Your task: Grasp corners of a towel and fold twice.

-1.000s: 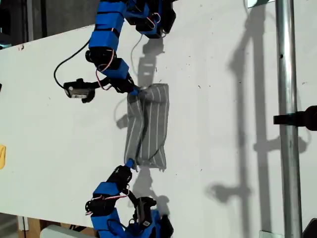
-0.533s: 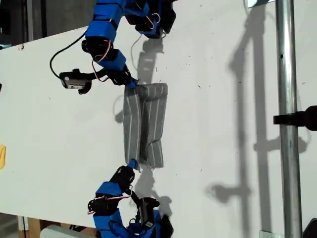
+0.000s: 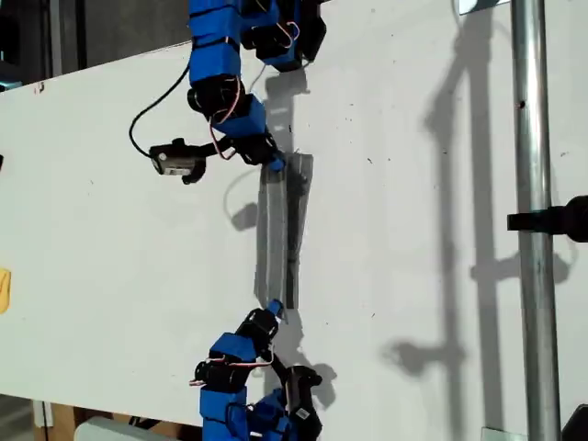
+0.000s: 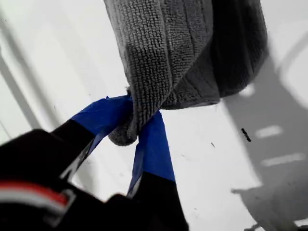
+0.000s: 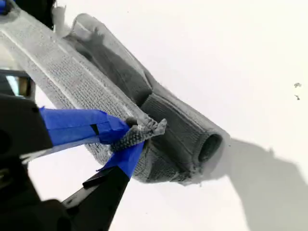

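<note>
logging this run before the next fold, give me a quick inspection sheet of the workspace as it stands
surface: white table, bare, a few small dark specks.
job's things: the towel, grey with thin stripes, bunched into a narrow band stretched between both grippers; the fold looks unfinished.
clutter: a small yellow item at the exterior view's left edge.
grippers: my first gripper is shut on a towel end; my second gripper is shut on the other. In the exterior view the first is on the upper arm, the second on the lower.
cables: black cable looping off the upper arm; red and white wires on both arms.
surroundings: metal pole with a black clamp at the exterior view's right; strong shadows.
</note>
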{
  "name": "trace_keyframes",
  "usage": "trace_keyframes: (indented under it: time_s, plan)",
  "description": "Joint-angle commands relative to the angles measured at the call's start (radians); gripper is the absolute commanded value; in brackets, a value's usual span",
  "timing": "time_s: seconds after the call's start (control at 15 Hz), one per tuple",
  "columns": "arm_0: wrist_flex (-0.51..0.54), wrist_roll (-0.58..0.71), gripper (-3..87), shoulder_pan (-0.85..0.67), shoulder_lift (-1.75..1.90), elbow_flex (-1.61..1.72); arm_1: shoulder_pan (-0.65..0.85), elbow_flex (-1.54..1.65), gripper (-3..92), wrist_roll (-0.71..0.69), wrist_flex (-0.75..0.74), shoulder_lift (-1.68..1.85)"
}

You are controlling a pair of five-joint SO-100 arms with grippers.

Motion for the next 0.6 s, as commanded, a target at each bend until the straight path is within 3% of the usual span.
trace_keyframes:
  time_s: [0.0,0.53]
  plan:
    - [-0.023,-0.015,-2.9,0.006,0.058,0.029,-0.04,-0.006,-0.2,0.032,-0.078,-0.086]
    - [-0.169,-0.009,-2.9,-0.043,-0.035,0.118,0.041,0.242,-0.2,0.057,-0.135,-0.006]
